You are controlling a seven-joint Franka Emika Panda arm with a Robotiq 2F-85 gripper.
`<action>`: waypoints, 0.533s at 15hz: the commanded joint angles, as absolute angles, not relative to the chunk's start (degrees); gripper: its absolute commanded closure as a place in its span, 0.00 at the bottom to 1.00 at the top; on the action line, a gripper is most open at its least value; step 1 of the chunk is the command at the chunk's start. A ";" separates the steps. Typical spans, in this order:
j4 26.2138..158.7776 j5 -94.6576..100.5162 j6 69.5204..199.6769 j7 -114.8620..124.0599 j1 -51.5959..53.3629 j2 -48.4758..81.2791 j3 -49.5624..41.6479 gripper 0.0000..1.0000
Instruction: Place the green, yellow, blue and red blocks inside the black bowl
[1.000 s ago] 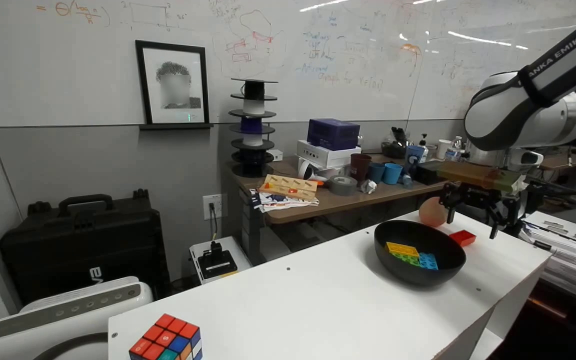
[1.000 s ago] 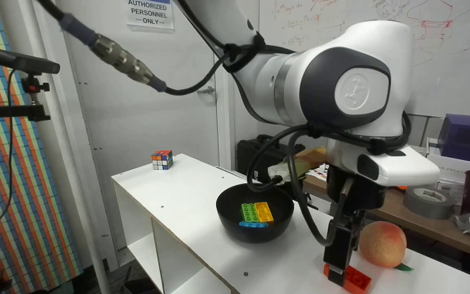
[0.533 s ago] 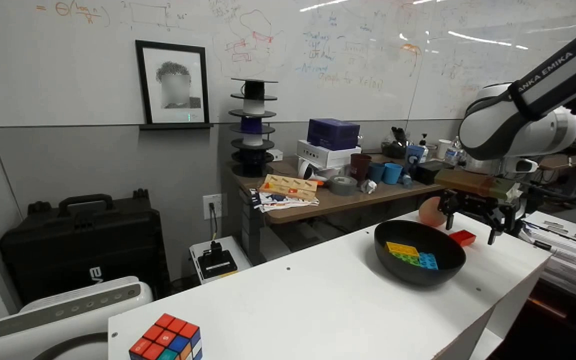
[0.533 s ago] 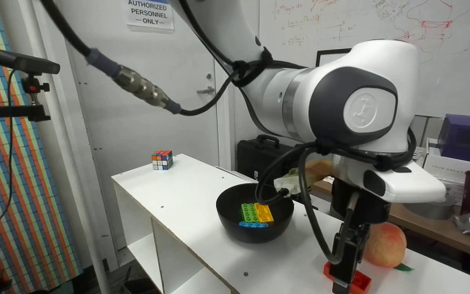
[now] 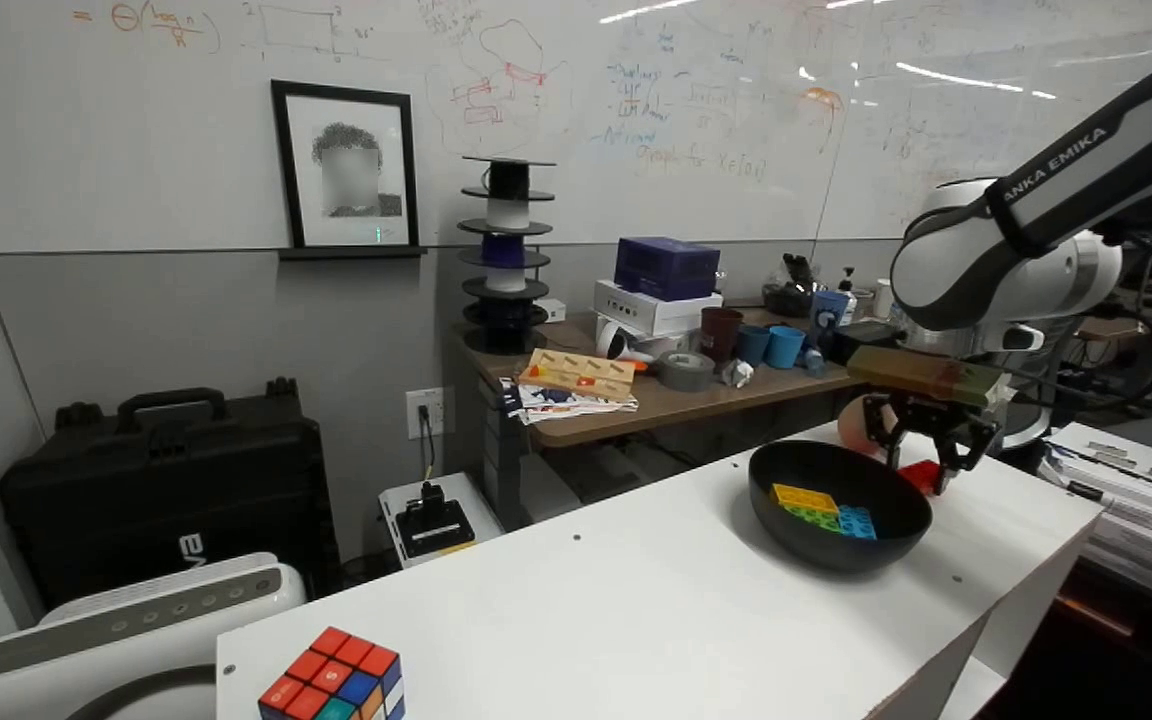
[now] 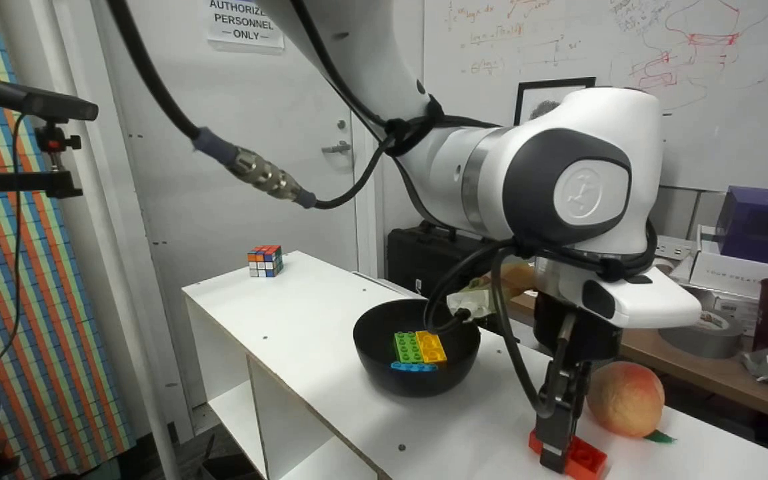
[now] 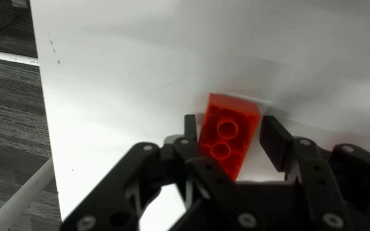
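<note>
The red block lies hollow side up on the white surface, with my gripper around it. Its fingers are partly closed, and in the wrist view a gap shows between the block and the finger at right; a narrower one appears at left. In both exterior views the fingertips are low at the red block, beside the black bowl. Inside the bowl rest the yellow block, the green block and the blue block.
A peach sits close beside the gripper and red block. At the far end of the white tabletop stands a puzzle cube. The tabletop's edge drops to the carpeted floor in the wrist view.
My gripper has shifted toward the bowl and come down over the red block in an exterior view. Its fingers have drawn closer together. The blocks and bowl have stayed put.
</note>
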State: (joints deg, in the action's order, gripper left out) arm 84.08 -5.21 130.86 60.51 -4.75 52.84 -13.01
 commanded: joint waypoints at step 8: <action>105.11 -4.38 143.54 54.24 -0.37 32.96 -12.00 0.88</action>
